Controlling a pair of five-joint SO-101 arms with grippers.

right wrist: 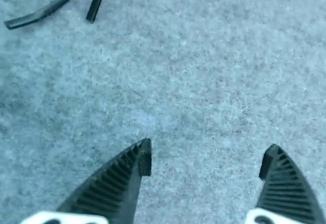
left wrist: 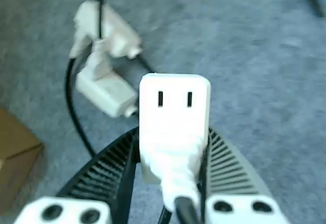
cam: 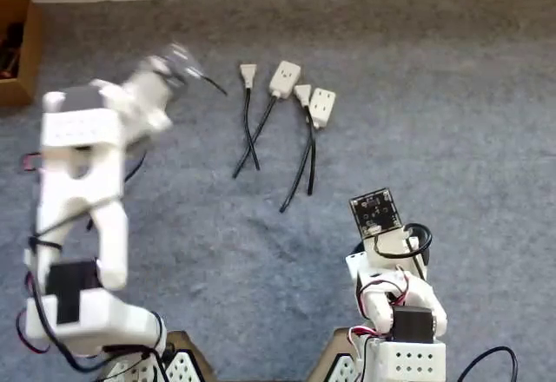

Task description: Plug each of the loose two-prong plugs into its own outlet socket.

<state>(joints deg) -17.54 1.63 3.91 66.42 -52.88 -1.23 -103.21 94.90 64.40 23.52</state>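
1. Two fingers (left wrist: 109, 168) of the left gripper (left wrist: 173, 135) clamp a white outlet socket (left wrist: 174, 102), slots facing out.
2. Fully open and empty, the right gripper (right wrist: 206, 158) hangs above grey carpet (right wrist: 204, 71).
3. Other plugs (cam: 248, 74) and sockets (cam: 284, 78) lie clustered on the carpet, cords (cam: 252, 135) trailing.

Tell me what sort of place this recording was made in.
Probably a tabletop robot test bench: two white robot arms at a grey carpet-like table cover, with short black-corded white plugs and sockets laid out.
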